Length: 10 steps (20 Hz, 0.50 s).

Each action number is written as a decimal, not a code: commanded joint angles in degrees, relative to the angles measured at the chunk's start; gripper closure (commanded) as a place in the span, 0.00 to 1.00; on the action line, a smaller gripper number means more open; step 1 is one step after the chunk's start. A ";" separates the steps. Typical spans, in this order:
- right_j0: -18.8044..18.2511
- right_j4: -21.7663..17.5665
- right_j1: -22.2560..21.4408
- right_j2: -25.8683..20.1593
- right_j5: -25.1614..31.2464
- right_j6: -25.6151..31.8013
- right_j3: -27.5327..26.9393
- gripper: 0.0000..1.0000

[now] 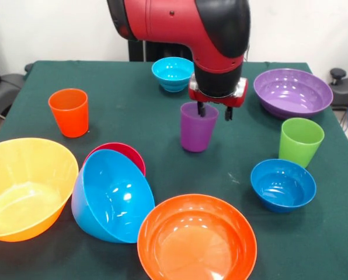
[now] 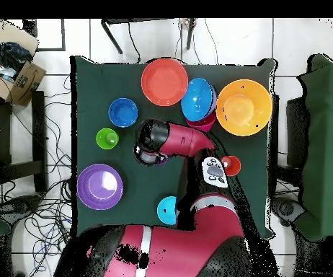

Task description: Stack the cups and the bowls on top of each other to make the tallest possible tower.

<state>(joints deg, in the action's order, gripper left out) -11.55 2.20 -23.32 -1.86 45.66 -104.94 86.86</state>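
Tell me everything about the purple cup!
The purple cup is a smooth, shiny plastic tumbler with no handle, wider at the top than the bottom. It stands upright on the green table, near the middle, apart from the other cups and bowls. The robot's claw hangs right over its rim, with one dark finger dipping inside the cup and the other outside. In the overhead view the arm hides nearly all of it.

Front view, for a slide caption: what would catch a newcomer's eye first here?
The red and black arm drops from the top, its gripper at the rim of the purple cup mid-table. Nearest the camera, the tilted sky-blue bowl leans against the small magenta bowl, between the yellow-orange bowl and the orange-red bowl.
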 commanded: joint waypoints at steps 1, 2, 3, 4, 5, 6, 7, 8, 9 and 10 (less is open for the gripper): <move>1.52 -2.04 -0.21 -3.22 3.44 -2.01 -3.76 0.00; 1.48 -1.86 -0.71 -3.28 4.36 -1.87 -4.00 0.00; 1.50 -1.71 -0.93 -3.29 5.48 -1.78 -4.65 0.00; 1.50 -1.54 -2.11 -3.33 6.45 -1.64 -4.18 0.00; 1.50 -1.40 -2.76 -3.39 7.69 -1.50 -4.43 0.00; 1.46 -1.39 -3.06 -3.40 8.61 -1.34 -4.73 0.00; 1.48 -1.32 -3.66 -3.38 9.48 -1.35 -4.91 0.00; 1.37 -1.33 -3.70 -3.43 9.86 -1.26 -5.50 0.00; 1.31 -1.36 -4.14 -3.56 9.39 -1.11 -5.53 0.00; 1.40 -1.62 -4.37 -3.56 8.31 -1.00 -5.68 0.00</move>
<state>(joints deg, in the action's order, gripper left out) -10.66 2.19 -26.00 -1.82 49.28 -104.94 85.95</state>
